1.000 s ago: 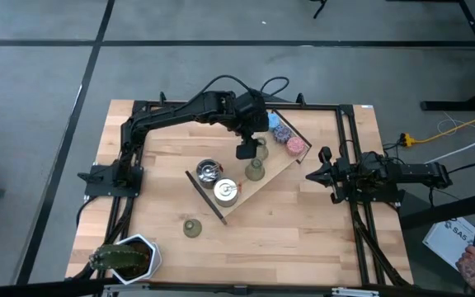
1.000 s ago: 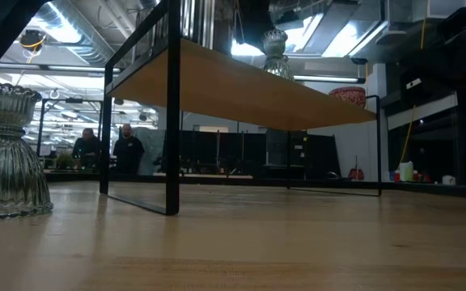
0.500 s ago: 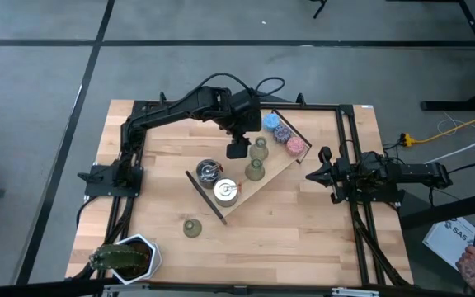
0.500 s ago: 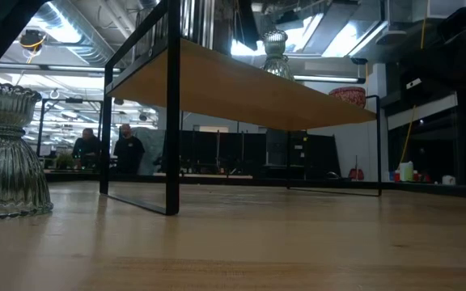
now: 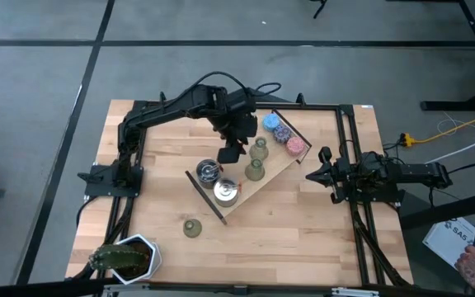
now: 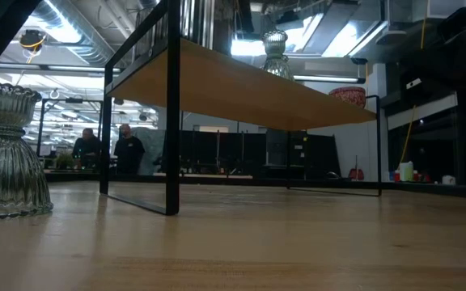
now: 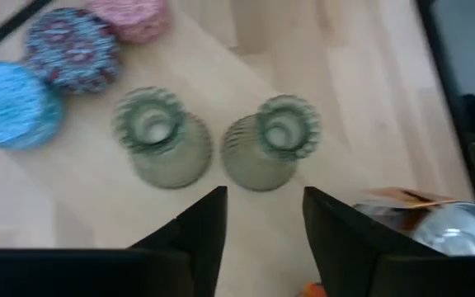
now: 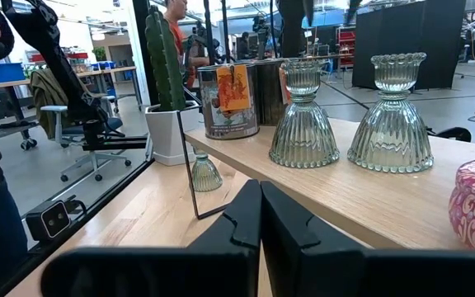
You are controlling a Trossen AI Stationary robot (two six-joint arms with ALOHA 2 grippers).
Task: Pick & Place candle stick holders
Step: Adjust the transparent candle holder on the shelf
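1. The raised wooden shelf (image 5: 275,169) on the table (image 5: 163,148) is my landmark. Two candle stick holders (image 5: 259,149) stand upright on it, side by side but not quite touching, with the glittery pucks (image 5: 280,132) beyond them toward one end and the silver tins (image 5: 225,190) toward the other.
2. The third holder (image 5: 191,227) sits on the bare table well off the shelf, toward the potted cactus (image 5: 126,257).
3. The left gripper (image 5: 229,153) hovers over the shelf just beside the pair, fingers (image 7: 203,227) parted a modest way and holding nothing.
4. The right gripper (image 5: 313,176) waits past the shelf's puck end, fingers pressed together and empty.
5. Risks as I see them: the shelved pair stands close, so a low swing of the parted fingers could clip a narrow neck and topple one into its neighbour or off the shelf edge.
6. Going for the third holder, the arm must pass over the tins; too shallow a lift could catch them.
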